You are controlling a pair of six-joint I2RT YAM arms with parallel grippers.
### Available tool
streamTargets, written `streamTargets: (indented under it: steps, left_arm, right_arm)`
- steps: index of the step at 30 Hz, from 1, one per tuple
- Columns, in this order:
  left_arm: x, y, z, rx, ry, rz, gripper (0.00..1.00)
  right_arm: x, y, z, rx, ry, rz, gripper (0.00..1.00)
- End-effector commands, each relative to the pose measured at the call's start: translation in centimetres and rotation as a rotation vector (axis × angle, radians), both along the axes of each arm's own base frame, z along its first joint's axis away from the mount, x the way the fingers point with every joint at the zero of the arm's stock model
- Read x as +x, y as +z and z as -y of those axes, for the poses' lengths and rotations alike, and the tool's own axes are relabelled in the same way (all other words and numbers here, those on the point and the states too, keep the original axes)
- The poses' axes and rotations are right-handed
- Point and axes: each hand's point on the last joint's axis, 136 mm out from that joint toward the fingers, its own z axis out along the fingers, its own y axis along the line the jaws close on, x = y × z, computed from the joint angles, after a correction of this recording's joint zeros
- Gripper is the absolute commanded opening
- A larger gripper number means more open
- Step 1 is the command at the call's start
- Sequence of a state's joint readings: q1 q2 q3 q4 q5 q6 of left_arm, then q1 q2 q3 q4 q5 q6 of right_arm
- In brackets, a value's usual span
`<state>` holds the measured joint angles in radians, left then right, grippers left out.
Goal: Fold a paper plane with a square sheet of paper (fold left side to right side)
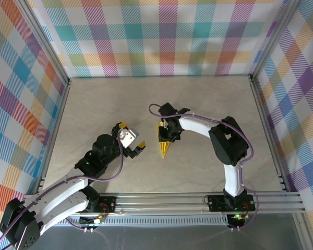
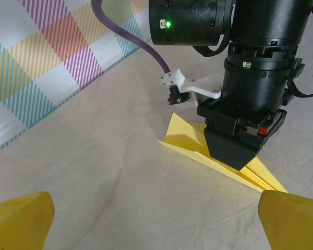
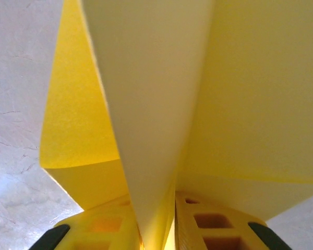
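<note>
Pinching the raised centre fold of the paper plane (image 1: 164,148), the right jaws stand narrow at mid-frame in the top view (the fold sits between their yellow fingers (image 3: 203,224)). The plane lies on the surface (image 1: 208,104), nose toward the bottom edge. The left jaws gape wide, holding nothing, just left of it.

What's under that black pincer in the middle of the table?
The yellow paper plane, lying on the table, its raised centre fold between the fingers of the right pincer. Its nose sticks out; its middle is hidden by the pincer.
</note>
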<state>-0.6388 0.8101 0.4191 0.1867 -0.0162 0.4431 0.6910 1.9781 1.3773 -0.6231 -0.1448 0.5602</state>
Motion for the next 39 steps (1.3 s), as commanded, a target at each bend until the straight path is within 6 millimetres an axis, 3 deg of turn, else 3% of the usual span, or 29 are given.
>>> streamTargets:
  steps: [1, 18, 30, 39]
  left_arm:
    - [0.1, 0.7, -0.3, -0.003, 0.004, 0.036, 1.0]
    - [0.0, 0.7, -0.2, -0.007, 0.0, 0.033, 1.0]
    - [0.0, 0.6, -0.1, -0.007, -0.004, 0.028, 1.0]
    - [0.0, 0.6, -0.1, -0.007, -0.005, 0.027, 1.0]
  right_arm:
    - [-0.3, -0.7, 0.3, -0.051, 0.008, -0.021, 0.22]
    - [-0.6, -1.8, -0.2, -0.088, 0.002, -0.038, 0.22]
    - [-0.2, 0.5, 0.5, -0.115, -0.001, 0.007, 0.16]
    - [-0.5, 0.2, 0.9, -0.129, -0.007, -0.002, 0.1]
